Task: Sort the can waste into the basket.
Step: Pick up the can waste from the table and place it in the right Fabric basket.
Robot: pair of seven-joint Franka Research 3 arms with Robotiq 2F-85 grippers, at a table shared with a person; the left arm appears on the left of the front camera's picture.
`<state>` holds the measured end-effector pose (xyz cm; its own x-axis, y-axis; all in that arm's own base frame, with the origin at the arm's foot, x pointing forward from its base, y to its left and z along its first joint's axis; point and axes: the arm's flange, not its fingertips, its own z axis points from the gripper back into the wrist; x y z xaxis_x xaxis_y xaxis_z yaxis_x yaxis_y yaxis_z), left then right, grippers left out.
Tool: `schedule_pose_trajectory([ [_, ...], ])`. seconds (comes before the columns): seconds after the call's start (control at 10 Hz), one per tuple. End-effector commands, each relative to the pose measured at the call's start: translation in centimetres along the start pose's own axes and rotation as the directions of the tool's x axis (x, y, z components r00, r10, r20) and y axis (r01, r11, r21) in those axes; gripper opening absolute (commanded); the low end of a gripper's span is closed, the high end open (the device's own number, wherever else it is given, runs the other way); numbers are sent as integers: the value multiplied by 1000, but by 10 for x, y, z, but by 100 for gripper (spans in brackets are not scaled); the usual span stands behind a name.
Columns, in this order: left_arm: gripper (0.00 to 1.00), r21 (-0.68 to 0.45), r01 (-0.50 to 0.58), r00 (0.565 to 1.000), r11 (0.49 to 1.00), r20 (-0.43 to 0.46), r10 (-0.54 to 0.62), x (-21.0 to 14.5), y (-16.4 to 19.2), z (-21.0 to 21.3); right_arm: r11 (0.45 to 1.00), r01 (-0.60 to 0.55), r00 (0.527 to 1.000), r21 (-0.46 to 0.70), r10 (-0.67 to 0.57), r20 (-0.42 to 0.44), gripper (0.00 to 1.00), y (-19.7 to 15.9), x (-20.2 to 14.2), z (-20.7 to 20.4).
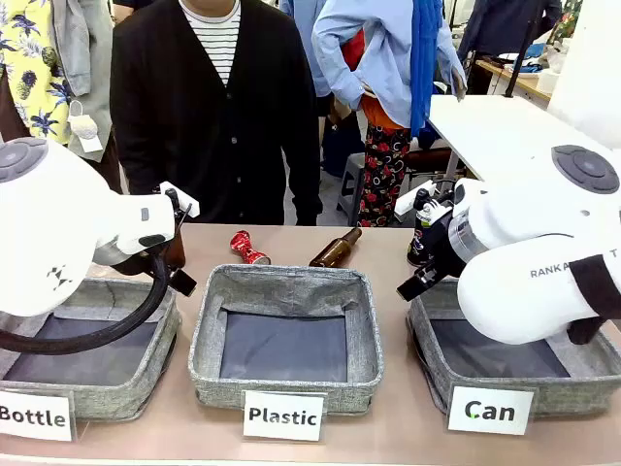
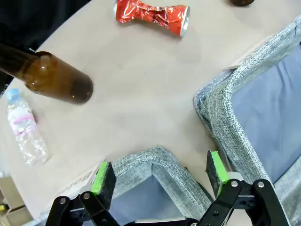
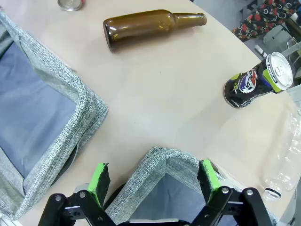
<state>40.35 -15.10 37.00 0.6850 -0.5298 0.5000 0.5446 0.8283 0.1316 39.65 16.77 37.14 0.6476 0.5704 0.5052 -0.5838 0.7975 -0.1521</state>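
Fingers of the left gripper (image 2: 160, 172) are spread wide, holding nothing, above a corner of the Bottle basket (image 2: 160, 157). The right gripper (image 3: 154, 179) is likewise released and empty over a corner of the Can basket (image 1: 582, 391). The red can (image 1: 248, 248) lies on the table (image 1: 388, 267) beyond the Plastic basket (image 1: 286, 291). The black can (image 3: 256, 82) stands, seemingly upright, far right behind the Can basket.

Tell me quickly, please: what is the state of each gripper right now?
Left gripper: open, holding nothing.
Right gripper: open, holding nothing.
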Motion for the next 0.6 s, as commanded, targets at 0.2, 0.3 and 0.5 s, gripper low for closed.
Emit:
schedule_pose_trajectory([
  [0.2, 100, 0, 0, 1000, 1000, 0, 0, 0, 0, 0, 1000, 0, 1000, 0, 0, 0, 100, 0, 0, 0],
  [0.3, 100, 0, 0, 1000, 1000, 0, 0, 0, 0, 0, 1000, 0, 1000, 0, 0, 0, 100, 0, 0, 0],
  [0.5, 100, 0, 0, 1000, 1000, 0, 0, 0, 0, 0, 1000, 0, 1000, 0, 0, 0, 100, 0, 0, 0],
])
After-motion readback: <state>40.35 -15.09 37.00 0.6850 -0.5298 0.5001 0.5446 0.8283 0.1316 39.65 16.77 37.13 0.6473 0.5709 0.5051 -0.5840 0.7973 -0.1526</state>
